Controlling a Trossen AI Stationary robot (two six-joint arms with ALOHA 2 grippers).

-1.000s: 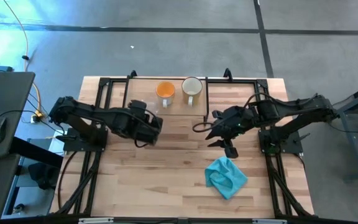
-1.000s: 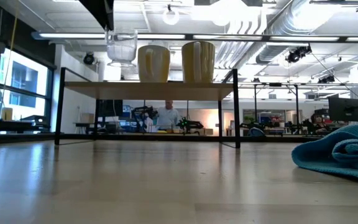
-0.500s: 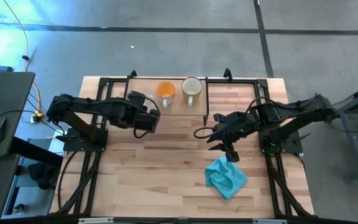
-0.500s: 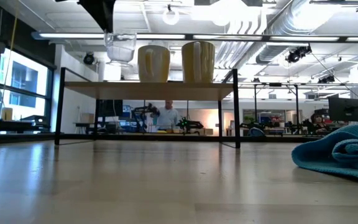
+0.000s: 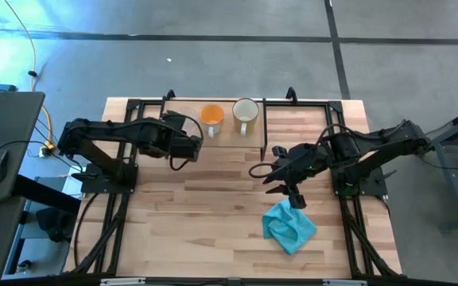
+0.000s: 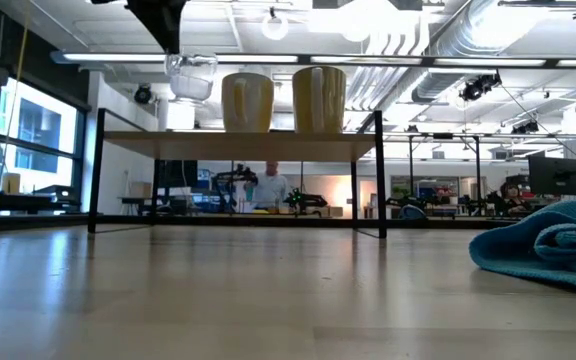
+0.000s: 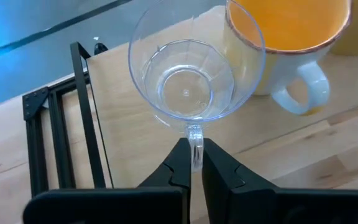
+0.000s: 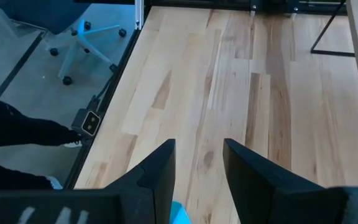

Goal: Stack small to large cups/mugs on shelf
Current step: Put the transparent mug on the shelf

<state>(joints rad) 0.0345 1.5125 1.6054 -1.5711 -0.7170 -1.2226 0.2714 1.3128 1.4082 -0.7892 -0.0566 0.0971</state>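
Fingers (image 7: 180,163) of the left gripper (image 7: 191,163) are pinched shut on the handle of the small clear glass cup (image 7: 188,81), which hangs just above the left end of the shelf (image 6: 238,146), beside the orange mug (image 7: 278,43) but apparently not touching it. In the low view the glass (image 6: 191,77) appears clear of the board, so it is judged to be carried, not yet set down. The glass is thin-walled, transparent and faceted, with a round, thick base visible through its mouth; it is probably light, rigid, slippery and breakable, and a handle pinch lets it swing, so a slow, level descent seems wise. The orange mug, mid-sized, has a pale outside, a thin dark rim line and a white loop handle; the larger cream-white mug (image 5: 246,112) stands just beside it, near the shelf's right end. Both look like sturdy ceramic, heavier than the glass, best taken by the wall or rim. The shelf is a low light-wood board on thin black wire legs at the table's far edge. With the two mugs already in line, placing the glass at the left would complete the small-to-large order. The right gripper (image 5: 287,179) waits over the table (image 5: 205,206), its fingers (image 8: 157,165) apart and empty, near the teal cloth (image 5: 289,226).
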